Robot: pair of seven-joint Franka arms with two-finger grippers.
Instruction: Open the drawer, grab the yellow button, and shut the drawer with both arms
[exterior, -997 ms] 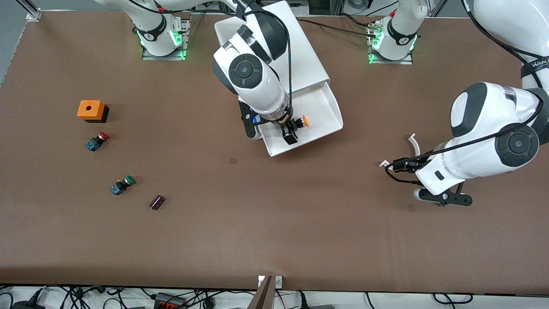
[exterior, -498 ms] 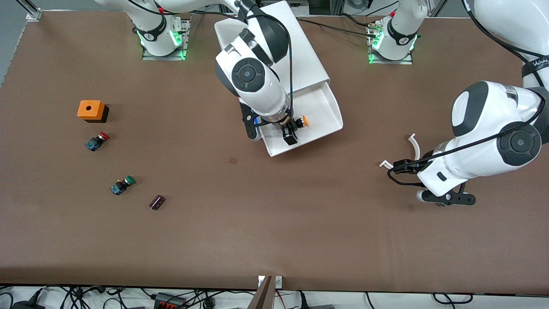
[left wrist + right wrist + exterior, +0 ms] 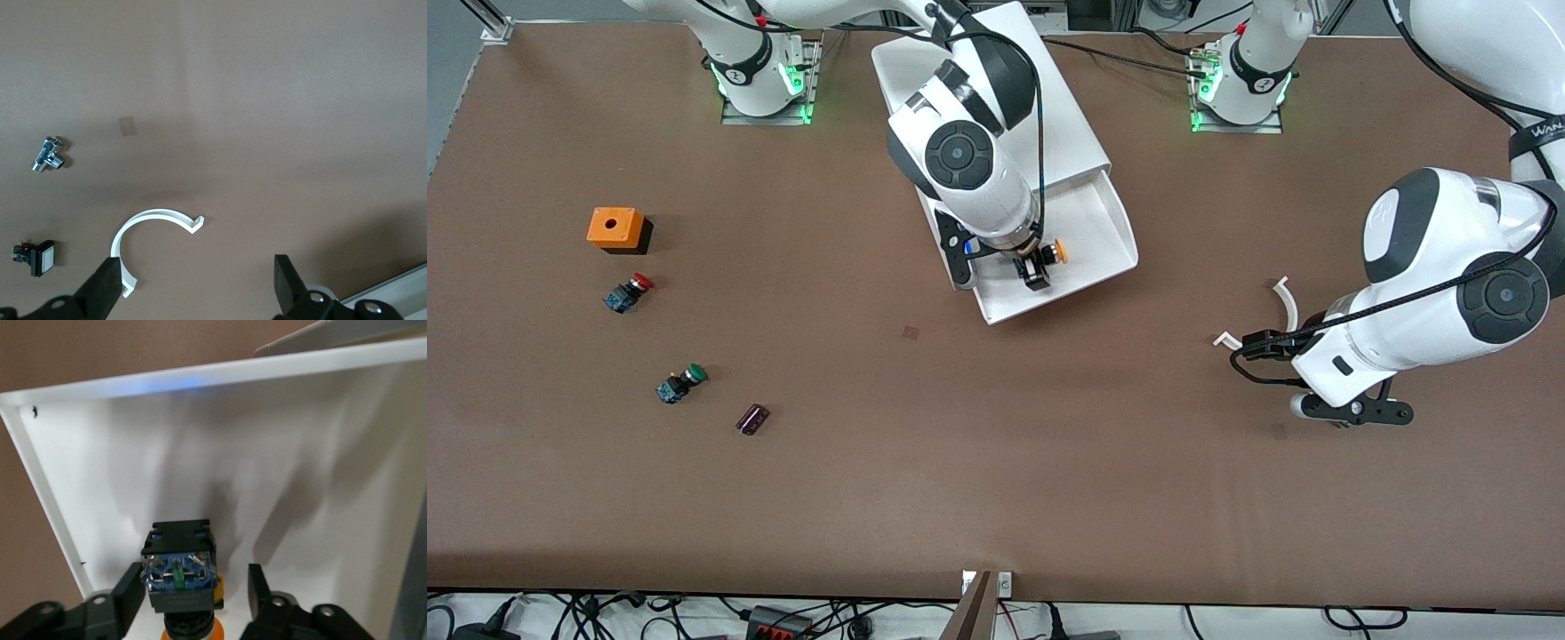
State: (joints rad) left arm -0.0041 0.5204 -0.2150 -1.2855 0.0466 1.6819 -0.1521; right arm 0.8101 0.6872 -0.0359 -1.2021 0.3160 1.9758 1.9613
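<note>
The top drawer (image 3: pixel 1116 233) of the white cabinet (image 3: pixel 1049 107) stands pulled out. The orange-capped button (image 3: pixel 1059 252) lies on its side on the drawer floor. My right gripper (image 3: pixel 1035 272) is down in the drawer, open, with a finger on each side of the button's black-and-blue body (image 3: pixel 180 568); one finger (image 3: pixel 128 592) is close against it and the other (image 3: pixel 257 588) stands a little apart. My left gripper (image 3: pixel 1352 412) is open and empty (image 3: pixel 197 293) and waits high over the table toward the left arm's end.
A white curved clip (image 3: pixel 1285 298) lies by the left gripper and shows in the left wrist view (image 3: pixel 157 227), with a chrome fitting (image 3: pixel 48 153) and a small black-and-white part (image 3: pixel 37 257). An orange box (image 3: pixel 615 227), red-capped button (image 3: pixel 630 292), green-capped button (image 3: pixel 680 384) and dark part (image 3: pixel 752 418) lie toward the right arm's end.
The right gripper has shifted slightly deeper into the drawer around the button. The left arm shifted slightly at first, then held still.
</note>
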